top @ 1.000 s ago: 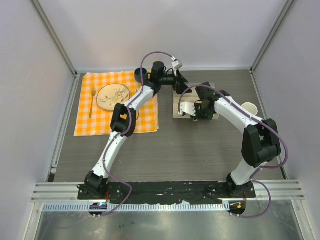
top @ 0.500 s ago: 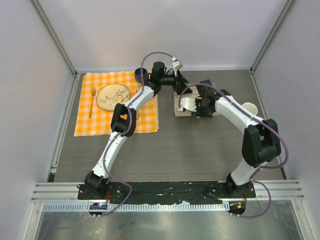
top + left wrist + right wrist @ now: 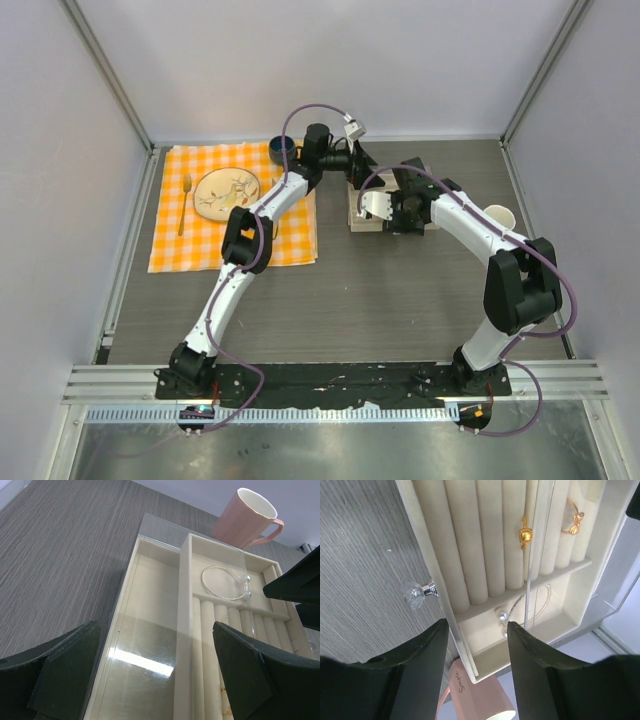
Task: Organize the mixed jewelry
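Observation:
A beige jewelry tray with ring rolls lies under a clear lid. A thin silver hoop with pearl ends lies in its end compartment and also shows in the right wrist view. A gold ring and a gold bow ring sit in the rolls. My left gripper is open above the lid, touching nothing. My right gripper is open, its fingers on either side of the tray's side wall by the crystal knob. In the top view both grippers, left and right, are at the box.
A pink mug stands just beyond the tray, and in the top view at the right. An orange checked cloth at the left holds a plate with small bits, a fork and a blue cup.
My right gripper has moved a little toward the far side, and the tray's near end has shifted with it. The left arm has not moved.

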`<action>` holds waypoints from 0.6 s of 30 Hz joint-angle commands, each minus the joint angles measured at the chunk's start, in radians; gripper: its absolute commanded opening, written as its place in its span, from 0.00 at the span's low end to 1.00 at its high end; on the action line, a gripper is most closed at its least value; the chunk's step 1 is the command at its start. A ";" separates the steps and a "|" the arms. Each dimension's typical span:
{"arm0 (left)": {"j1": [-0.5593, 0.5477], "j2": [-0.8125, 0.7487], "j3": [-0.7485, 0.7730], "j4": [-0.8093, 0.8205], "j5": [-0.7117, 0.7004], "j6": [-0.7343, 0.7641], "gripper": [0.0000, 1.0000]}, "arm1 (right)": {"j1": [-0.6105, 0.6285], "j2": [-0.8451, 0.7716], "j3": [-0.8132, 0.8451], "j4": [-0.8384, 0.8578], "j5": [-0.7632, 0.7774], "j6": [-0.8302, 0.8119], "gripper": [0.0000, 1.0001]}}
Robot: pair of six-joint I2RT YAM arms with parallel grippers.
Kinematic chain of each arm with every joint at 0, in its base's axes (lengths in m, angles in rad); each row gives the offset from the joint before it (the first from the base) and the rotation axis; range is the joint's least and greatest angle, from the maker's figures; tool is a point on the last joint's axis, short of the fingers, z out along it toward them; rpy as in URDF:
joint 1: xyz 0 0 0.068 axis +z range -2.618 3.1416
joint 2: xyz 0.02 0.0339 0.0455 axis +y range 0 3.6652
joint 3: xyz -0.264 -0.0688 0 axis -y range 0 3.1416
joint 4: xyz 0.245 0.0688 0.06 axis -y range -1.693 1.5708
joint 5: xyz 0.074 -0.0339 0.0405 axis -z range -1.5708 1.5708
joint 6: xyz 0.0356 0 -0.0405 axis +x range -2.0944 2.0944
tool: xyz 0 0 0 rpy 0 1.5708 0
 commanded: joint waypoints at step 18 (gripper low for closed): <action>-0.023 0.001 -0.030 0.053 0.049 -0.068 1.00 | -0.020 0.022 0.021 0.223 -0.055 0.135 0.62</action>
